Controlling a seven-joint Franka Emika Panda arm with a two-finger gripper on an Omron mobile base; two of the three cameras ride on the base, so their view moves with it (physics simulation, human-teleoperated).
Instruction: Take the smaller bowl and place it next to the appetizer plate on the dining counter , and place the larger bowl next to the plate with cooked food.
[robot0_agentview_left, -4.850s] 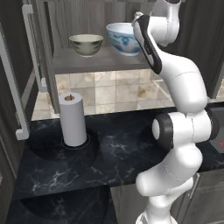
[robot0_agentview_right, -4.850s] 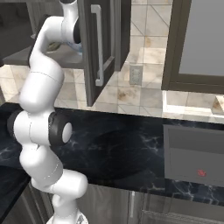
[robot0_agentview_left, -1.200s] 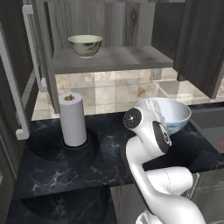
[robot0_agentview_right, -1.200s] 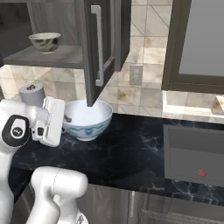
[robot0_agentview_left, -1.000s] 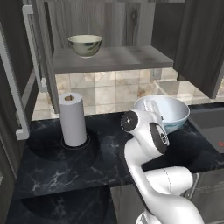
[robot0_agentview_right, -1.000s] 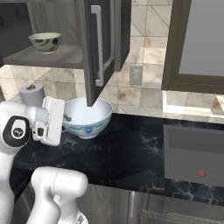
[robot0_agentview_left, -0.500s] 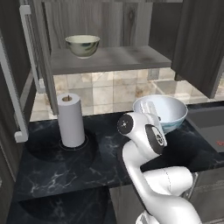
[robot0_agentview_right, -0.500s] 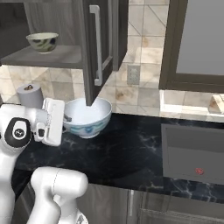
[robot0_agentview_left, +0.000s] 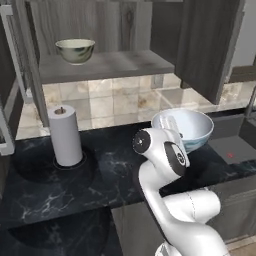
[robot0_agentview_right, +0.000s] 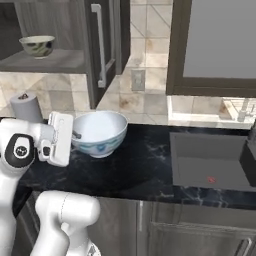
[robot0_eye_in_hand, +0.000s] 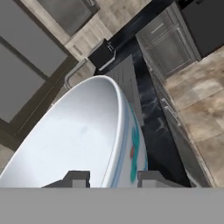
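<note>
Your pincer (robot0_eye_in_hand: 111, 178) grips the larger bowl (robot0_agentview_left: 186, 129) by its rim: in the hand view one dark fingertip (robot0_eye_in_hand: 75, 179) sits inside the pale blue hollow and the other outside, against the painted wall, with the rim running between them. You hold the bowl upright, mouth facing up, above the black marble table (robot0_agentview_left: 60, 185) in front of the tiled backsplash. From the left base view it sits at about 3 o'clock of the picture's centre, just behind the arm's upper joint; from the right base view it lies at about 9 o'clock, with the white hand pressed to its left side. In that view you cannot tell whether its foot touches the table or hangs just above it. The bowl is round, so it has no long axis to report; the blue and reddish pattern shows low on its outer wall.

The smaller bowl (robot0_agentview_left: 75, 51) stands upright on the open cabinet shelf (robot0_agentview_left: 105, 66), at about 11 o'clock in the left base view, well apart from the larger one.

A white paper towel roll (robot0_agentview_left: 65, 136) stands upright on the table at about 9 o'clock, below the shelf. A dark sink basin with a small red dot lies sunk in the table at about 3 o'clock in the right base view.
</note>
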